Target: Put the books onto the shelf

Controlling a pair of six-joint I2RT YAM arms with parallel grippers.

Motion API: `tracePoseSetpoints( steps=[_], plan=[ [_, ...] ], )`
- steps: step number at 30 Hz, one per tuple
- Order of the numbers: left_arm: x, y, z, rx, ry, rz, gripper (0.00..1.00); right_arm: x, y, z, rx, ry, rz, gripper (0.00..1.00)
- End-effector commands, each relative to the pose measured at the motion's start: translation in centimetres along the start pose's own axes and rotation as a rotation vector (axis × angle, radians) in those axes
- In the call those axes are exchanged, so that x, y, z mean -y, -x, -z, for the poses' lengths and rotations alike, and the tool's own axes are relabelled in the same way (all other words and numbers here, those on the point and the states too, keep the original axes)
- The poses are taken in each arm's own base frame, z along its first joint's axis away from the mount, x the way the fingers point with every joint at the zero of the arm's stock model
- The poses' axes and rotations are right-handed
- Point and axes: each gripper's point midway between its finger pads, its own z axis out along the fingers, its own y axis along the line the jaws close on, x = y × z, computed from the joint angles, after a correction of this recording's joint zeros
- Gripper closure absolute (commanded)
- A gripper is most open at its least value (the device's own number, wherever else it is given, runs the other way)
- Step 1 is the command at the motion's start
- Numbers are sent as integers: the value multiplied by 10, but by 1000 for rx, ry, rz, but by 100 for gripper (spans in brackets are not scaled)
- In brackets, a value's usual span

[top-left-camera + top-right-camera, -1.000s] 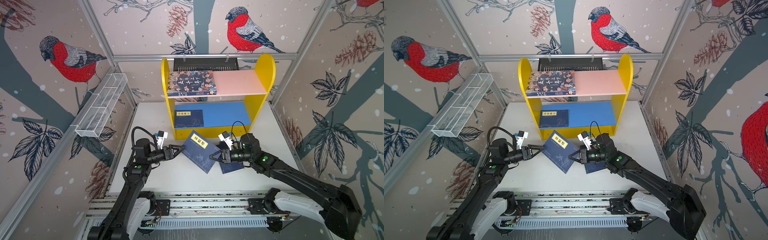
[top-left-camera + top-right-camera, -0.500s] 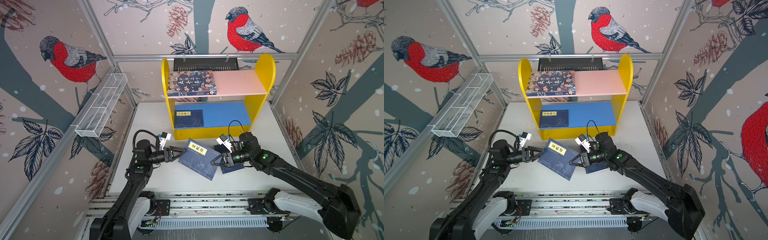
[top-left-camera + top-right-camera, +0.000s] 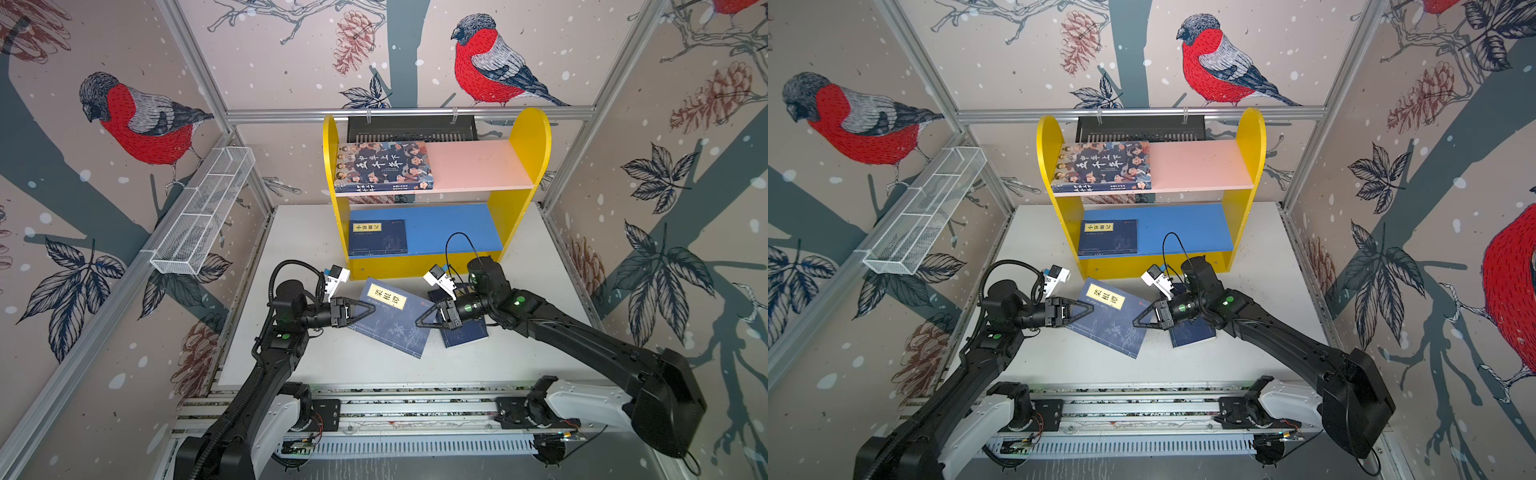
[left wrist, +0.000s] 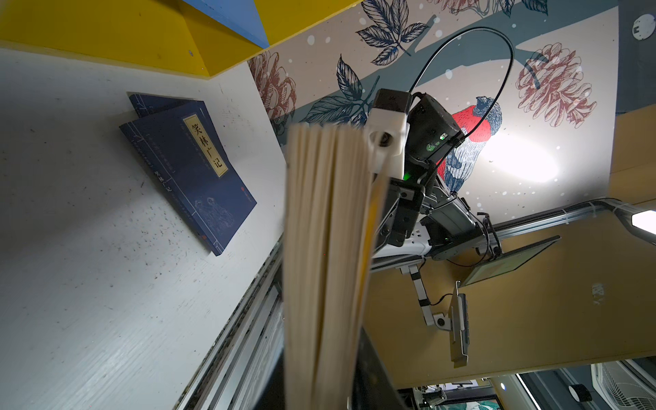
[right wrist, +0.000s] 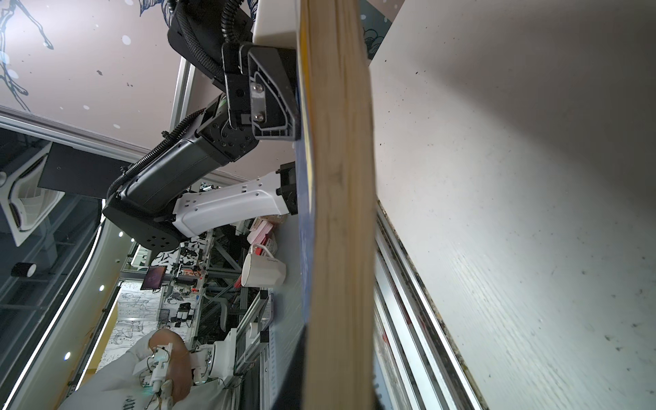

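**Change noted.** A second ago the left gripper stood open beside the raised book. Its jaws are now closed on that book's left edge. The right gripper remains clamped on the opposite edge, so both arms hold this one book. Both wrist views show its page edges clear of the table, and it hangs just in front of the shelf.

**Meaning for the task.** This reads as a handover at mid-point. The right jaws would have to release before the left arm can carry the book to a board.

**Stock.**
- The illustrated book lies at the left of the pink upper board.
- One navy book lies at the left of the blue lower board.
- Two more navy books lie overlapped on the table beneath the right arm, not yet shelved.

**Pose.** Both arms reach in low from the front rail towards the middle. Their forearms are near level and the grippers point at each other, with the book spanning the gap.
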Motion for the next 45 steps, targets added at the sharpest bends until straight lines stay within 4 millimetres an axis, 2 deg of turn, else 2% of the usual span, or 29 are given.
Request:
tracePoseSetpoints(
  steps=[1, 2, 3, 6, 11, 19, 23, 30, 36, 37, 40, 45],
  plan=[
    [11, 3, 0, -8, -24, -62, 97, 0, 4, -1, -7, 3, 35, 85],
    [11, 4, 0, -1, -20, -64, 100, 1, 5, -1, -4, -5, 33, 72],
    [12, 5, 0, 6, -17, -74, 100, 3, 7, -1, 3, -14, 32, 64],
    [13, 12, 0, 30, 1, -94, 100, 8, 17, 4, 55, -47, 23, 49],
    [17, 24, 1, 54, 20, -102, 100, 16, 32, 21, 222, -42, -20, 38],
    [17, 42, 2, 71, 30, -63, 100, 9, 40, 25, 382, 68, -50, 33],
    [18, 49, 2, 94, 23, -47, 100, 6, 44, 24, 417, 105, -61, 33],
    [16, 67, 7, 179, 22, -27, 100, 4, 49, 7, 413, 119, -76, 36],
    [17, 72, 10, 206, 3, -9, 100, -2, 52, 2, 435, 155, -72, 42],
    [17, 72, 10, 209, 5, -12, 100, 4, 52, -2, 432, 148, -88, 44],
    [15, 72, 11, 221, 14, -16, 100, 2, 53, -4, 435, 161, -83, 51],
    [11, 70, 12, 229, 36, -12, 100, -2, 56, -7, 427, 186, -75, 73]
  ],
)
